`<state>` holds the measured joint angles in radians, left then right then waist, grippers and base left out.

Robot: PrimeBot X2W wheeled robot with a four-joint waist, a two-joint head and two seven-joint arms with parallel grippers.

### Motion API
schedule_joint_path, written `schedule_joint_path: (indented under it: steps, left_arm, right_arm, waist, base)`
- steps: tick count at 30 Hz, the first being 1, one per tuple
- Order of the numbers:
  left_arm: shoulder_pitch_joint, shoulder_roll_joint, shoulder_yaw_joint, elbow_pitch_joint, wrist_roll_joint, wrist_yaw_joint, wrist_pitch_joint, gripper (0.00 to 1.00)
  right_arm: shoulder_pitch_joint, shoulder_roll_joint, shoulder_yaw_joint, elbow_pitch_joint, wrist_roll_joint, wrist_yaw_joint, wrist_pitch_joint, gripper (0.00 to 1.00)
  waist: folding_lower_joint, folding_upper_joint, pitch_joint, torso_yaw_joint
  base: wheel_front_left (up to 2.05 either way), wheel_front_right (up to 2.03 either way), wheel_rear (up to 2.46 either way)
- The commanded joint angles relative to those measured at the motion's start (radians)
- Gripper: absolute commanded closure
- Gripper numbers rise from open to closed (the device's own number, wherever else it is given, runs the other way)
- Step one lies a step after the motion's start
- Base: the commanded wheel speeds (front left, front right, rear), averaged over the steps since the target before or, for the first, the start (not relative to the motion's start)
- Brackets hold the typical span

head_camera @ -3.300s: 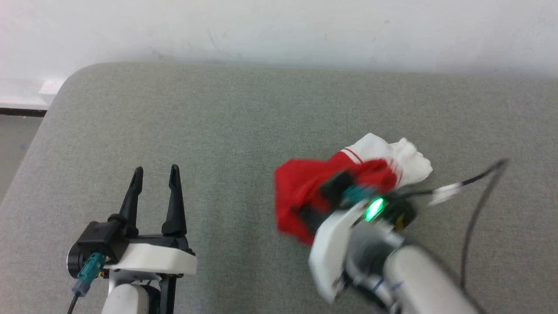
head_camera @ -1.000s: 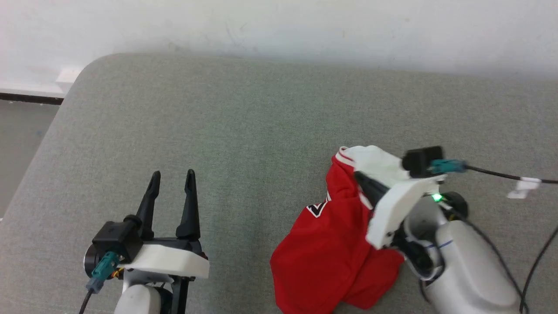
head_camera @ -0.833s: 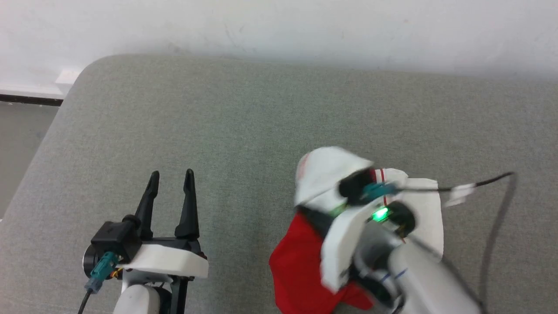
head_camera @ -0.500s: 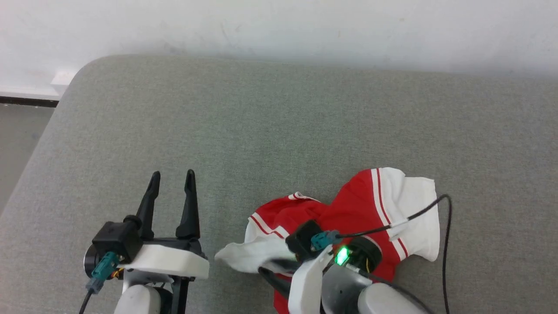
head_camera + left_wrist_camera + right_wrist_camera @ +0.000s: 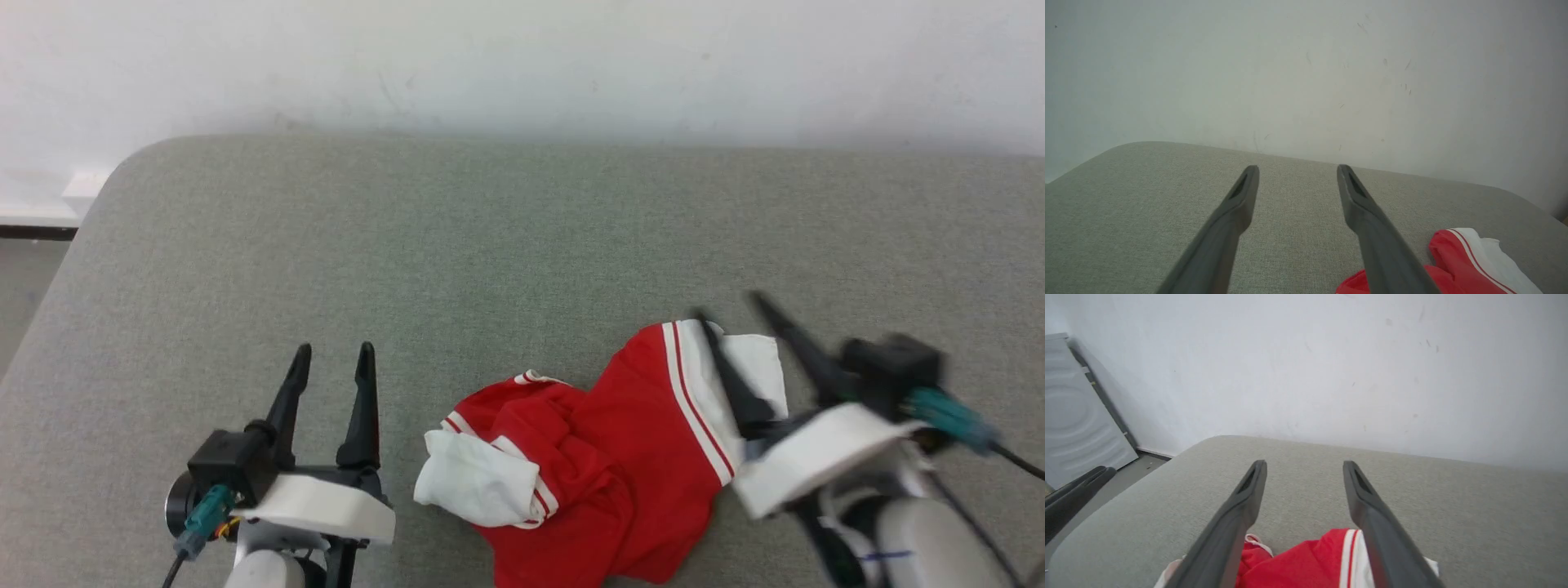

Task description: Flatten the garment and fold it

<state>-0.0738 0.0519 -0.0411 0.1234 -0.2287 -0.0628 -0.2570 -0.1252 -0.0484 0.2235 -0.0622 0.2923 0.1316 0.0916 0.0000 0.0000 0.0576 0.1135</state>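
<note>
The garment (image 5: 608, 469), a red jersey with white sleeves and striped trim, lies crumpled on the grey padded surface (image 5: 490, 245) near its front edge. One white sleeve (image 5: 482, 486) is bunched at its left, and the other (image 5: 763, 367) lies at its upper right. My right gripper (image 5: 727, 309) is open over that right sleeve with nothing between its fingers. In the right wrist view the gripper (image 5: 1304, 464) hovers above the red cloth (image 5: 1306, 563). My left gripper (image 5: 335, 353) stands open and empty to the garment's left. In the left wrist view that gripper (image 5: 1297, 169) points at the wall, with the garment (image 5: 1453, 253) at the lower right.
A white wall (image 5: 522, 65) stands right behind the surface. The surface's far-left corner (image 5: 131, 163) is rounded, with floor beyond it. A grey panel (image 5: 1069, 416) leans at the left in the right wrist view. A black cable (image 5: 1012, 461) trails from my right wrist.
My right gripper has opened and let go of the garment, which now lies crumpled on the surface. The right arm has swung to the right. The left gripper has moved only slightly.
</note>
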Motion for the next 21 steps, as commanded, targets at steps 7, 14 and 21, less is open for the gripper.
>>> schedule_joint_path:
  steps: [7,14,21]
  left_arm:
    - [0.030,-0.002,0.000,0.025,0.020,-0.020,-0.005,0.00]
    - [0.015,-0.002,0.002,0.019,0.014,-0.018,-0.005,0.00]
    - [0.003,0.008,-0.083,0.098,0.016,-0.044,0.068,0.00]
  right_arm:
    - [0.127,-0.002,-0.267,0.055,-0.118,-0.001,-0.020,0.00]
    - [0.112,-0.002,-0.302,0.177,-0.096,-0.001,0.057,0.00]
    - [0.042,-0.002,-0.287,0.238,-0.065,-0.001,0.035,0.00]
  waist:
    - [0.0000,0.0000,-0.015,-0.032]
    - [0.0000,0.0000,0.003,-0.034]
    - [0.0000,0.0000,0.019,-0.007]
  base:
    - [0.00,0.00,0.00]
    - [0.00,0.00,0.00]
    - [0.00,0.00,0.00]
